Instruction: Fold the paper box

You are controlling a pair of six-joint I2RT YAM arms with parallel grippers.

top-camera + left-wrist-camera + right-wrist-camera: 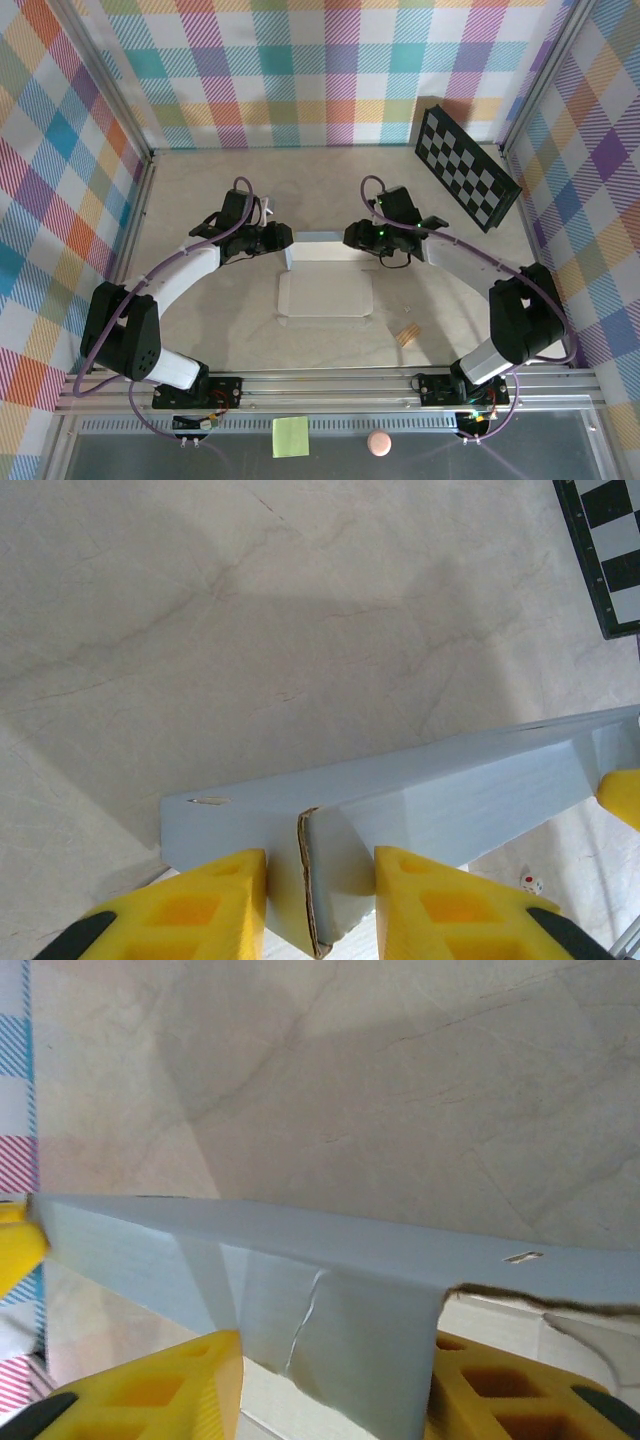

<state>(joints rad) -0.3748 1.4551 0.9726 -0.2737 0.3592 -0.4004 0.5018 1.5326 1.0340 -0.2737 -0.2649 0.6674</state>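
The paper box point(325, 295) lies as a pale grey sheet at the table's middle, its far wall point(325, 245) folded upright. My left gripper point(283, 240) is at that wall's left end. In the left wrist view its yellow fingers point(225, 900) stand on both sides of the wall point(420, 790) and its bent end flap point(340, 870), but the gripper point(320, 880) is not yet shut on the box. My right gripper point(352, 237) is at the right end. In the right wrist view a creased flap point(340, 1330) spans the gap between its fingers point(180, 1390), touching both.
A black-and-white checkerboard panel point(465, 165) leans at the back right. A small tan piece point(405, 335) lies right of the sheet. A yellow-green sticky note point(290, 436) and a pink ball point(378, 443) sit below the front rail. Plaid walls enclose the table.
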